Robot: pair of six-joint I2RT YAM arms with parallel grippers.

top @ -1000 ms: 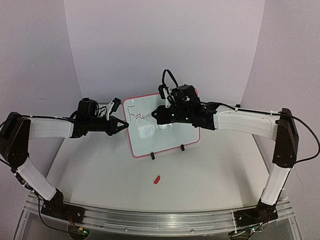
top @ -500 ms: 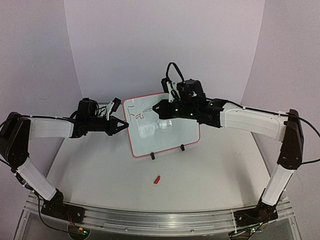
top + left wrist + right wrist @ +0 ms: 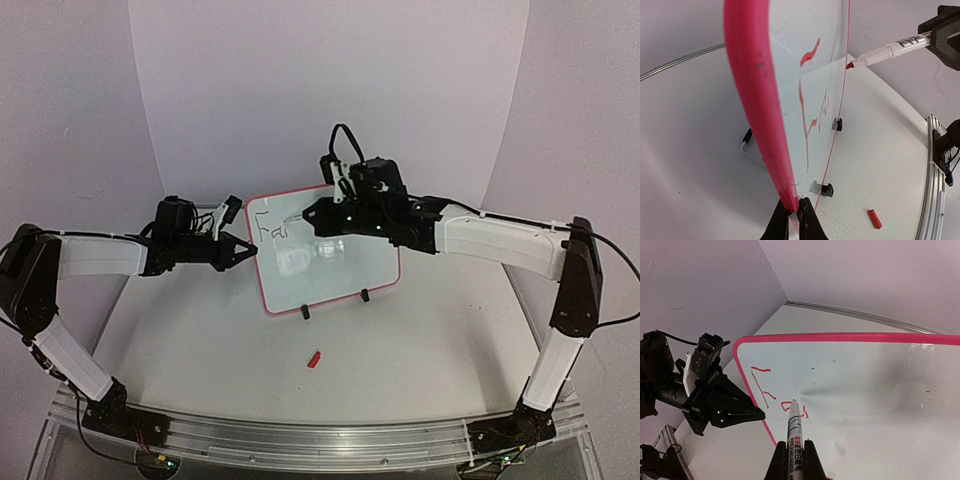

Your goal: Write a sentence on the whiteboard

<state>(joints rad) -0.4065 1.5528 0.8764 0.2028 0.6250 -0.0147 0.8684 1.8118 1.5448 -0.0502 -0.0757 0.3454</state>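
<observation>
Supervisor: Whiteboard position, from the overhead view?

Inspector: The whiteboard (image 3: 340, 275) stood upright on its black feet (image 3: 305, 313) at the middle of the table (image 3: 200, 340). The left gripper (image 3: 250, 250) met the board's left edge. The right gripper (image 3: 308, 213) hung before the board's upper left part. A small red cap (image 3: 314, 358) lay on the table in front of the board, apart from it.

Supervisor: And the left wrist view?

Inspector: Both fingers were pressed together on the pink rim, clamping the board by that edge. A marker (image 3: 890, 50) with a red tip reached in from the right, close to the glossy face. The cap lay to the right of the nearer foot.

Supervisor: The right wrist view?

Inspector: The fingers were closed on the marker's barrel, and its tip pointed at the board's face. Of the sentence (image 3: 761, 370), only a few red strokes were present, near the upper left corner. The tip stood just beside the last of them. Contact between tip and board could not be confirmed. The left gripper's pointed jaws sat at the rim below those strokes.
</observation>
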